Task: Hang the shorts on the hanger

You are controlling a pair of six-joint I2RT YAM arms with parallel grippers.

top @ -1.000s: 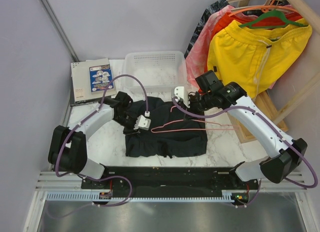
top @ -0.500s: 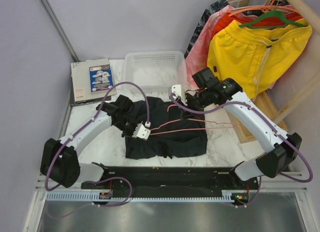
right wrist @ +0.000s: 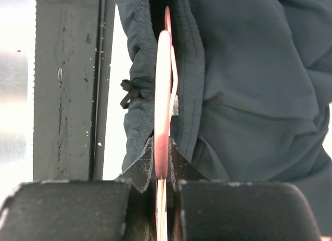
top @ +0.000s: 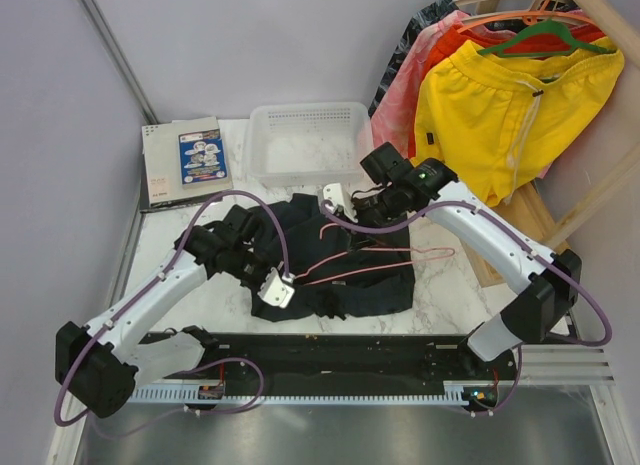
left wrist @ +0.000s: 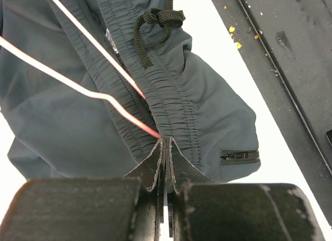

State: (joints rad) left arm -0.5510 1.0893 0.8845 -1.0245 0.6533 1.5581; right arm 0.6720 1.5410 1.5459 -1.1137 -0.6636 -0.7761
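Waistband of the dark navy soft-fabric shorts (left wrist: 207, 111) newly pinched by the left end effector (left wrist: 165, 143).
A second ago this end effector was parted; now it is clamped shut, so the opening can be held for threading. The shorts are bunched on the marble table (top: 445, 285), with the thin pale-pink wire hanger (top: 420, 250) laid over them and gripped farther back by the closed right end effector (right wrist: 162, 147). Only the left wrist view shows the wire meeting the pinch.

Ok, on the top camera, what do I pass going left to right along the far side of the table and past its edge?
White box with a blue leaflet → white basket → pink patterned garment → yellow shorts on the green hanger.
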